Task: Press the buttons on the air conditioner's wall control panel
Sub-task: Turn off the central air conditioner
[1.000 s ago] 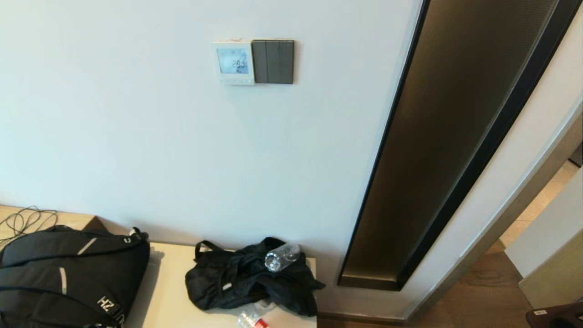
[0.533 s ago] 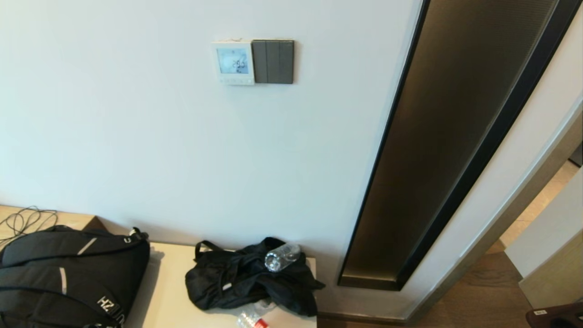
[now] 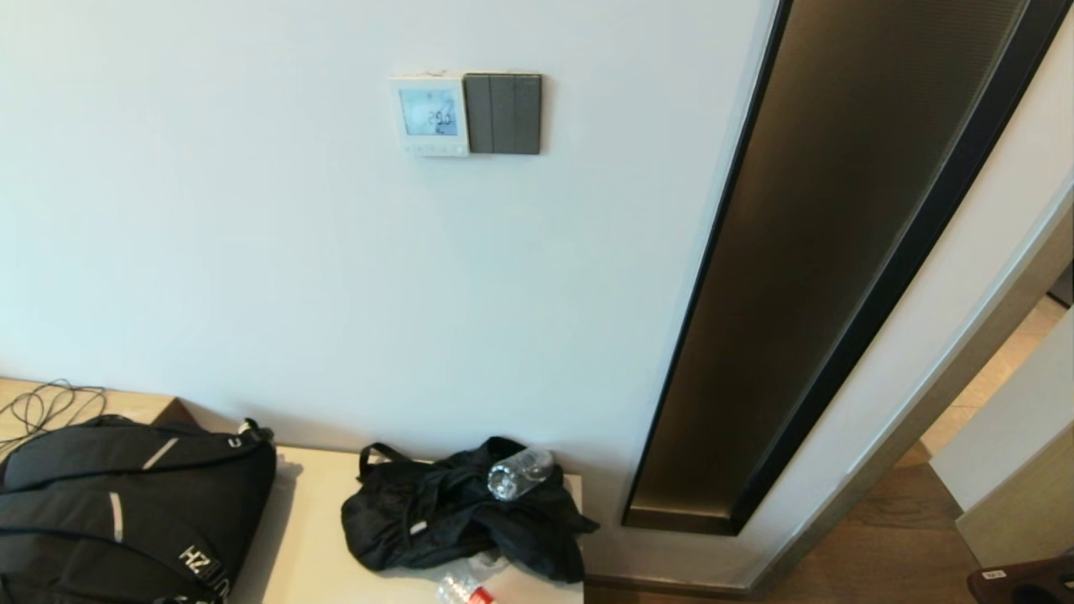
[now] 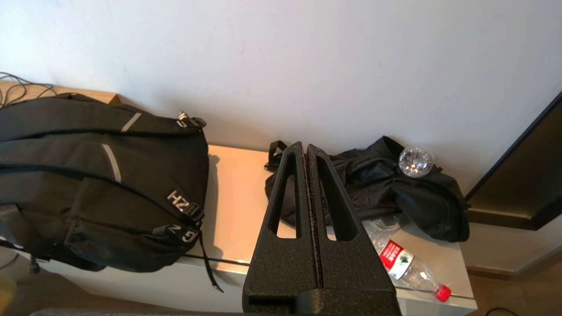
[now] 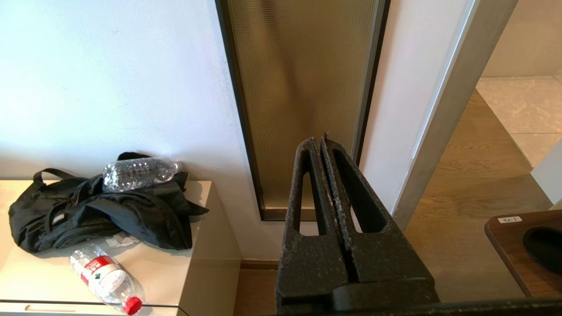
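The white wall control panel (image 3: 430, 115) hangs high on the wall in the head view, its pale blue screen showing dark digits. The row of tiny white buttons (image 3: 434, 148) runs along its bottom edge. Neither arm shows in the head view. My left gripper (image 4: 305, 147) is shut and empty, low down over the cabinet, pointing at the wall far below the panel. My right gripper (image 5: 320, 140) is shut and empty, low, pointing at the tall dark glass strip. The panel shows in neither wrist view.
A dark grey three-switch plate (image 3: 503, 113) adjoins the panel's right side. A low cabinet (image 3: 310, 537) below carries a black backpack (image 3: 117, 512), a crumpled black bag (image 3: 461, 520) and two water bottles (image 3: 518, 474). A tall dark glass strip (image 3: 822, 268) and a doorway stand right.
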